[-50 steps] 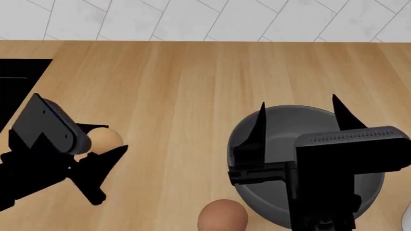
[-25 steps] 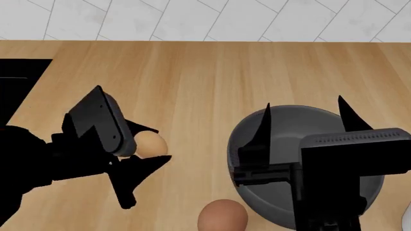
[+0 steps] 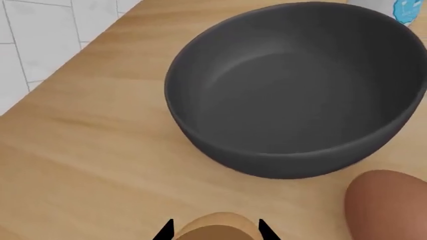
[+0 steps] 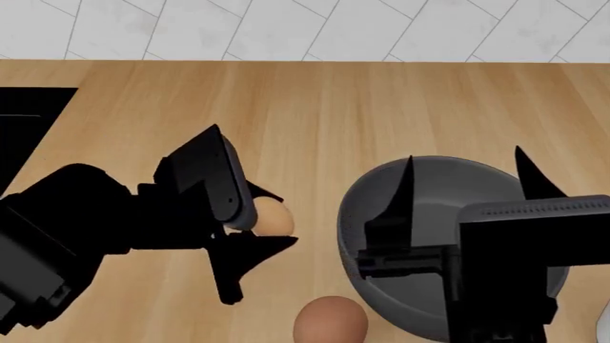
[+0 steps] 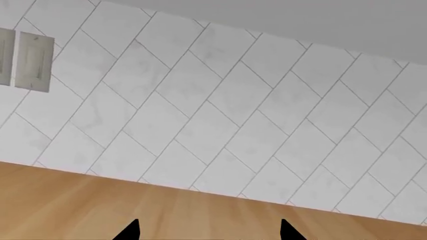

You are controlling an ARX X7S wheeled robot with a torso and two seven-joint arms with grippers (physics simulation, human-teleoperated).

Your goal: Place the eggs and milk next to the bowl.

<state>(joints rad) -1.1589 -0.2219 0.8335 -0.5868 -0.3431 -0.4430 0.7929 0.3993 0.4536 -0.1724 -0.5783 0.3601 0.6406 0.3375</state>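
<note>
My left gripper (image 4: pixel 271 220) is shut on the pale tan egg (image 4: pixel 273 219) and holds it left of the dark grey bowl (image 4: pixel 433 193). In the left wrist view the tan egg (image 3: pixel 217 227) sits between the fingertips, with the bowl (image 3: pixel 293 85) just beyond. The reddish-brown egg (image 4: pixel 330 319) lies on the counter by the bowl's near-left side, and also shows in the left wrist view (image 3: pixel 387 205). My right gripper (image 4: pixel 467 171) is open and empty over the bowl. A white and blue corner, perhaps the milk (image 3: pixel 403 7), shows to the right of the bowl.
The wooden counter (image 4: pixel 305 107) ends at a white tiled wall (image 4: pixel 305 28). The black sink (image 4: pixel 28 121) is at the far left. A wall outlet (image 5: pixel 27 60) shows in the right wrist view.
My left gripper has carried the tan egg to the right, towards the bowl. The right gripper has shifted slightly right. The brown egg has not moved.
</note>
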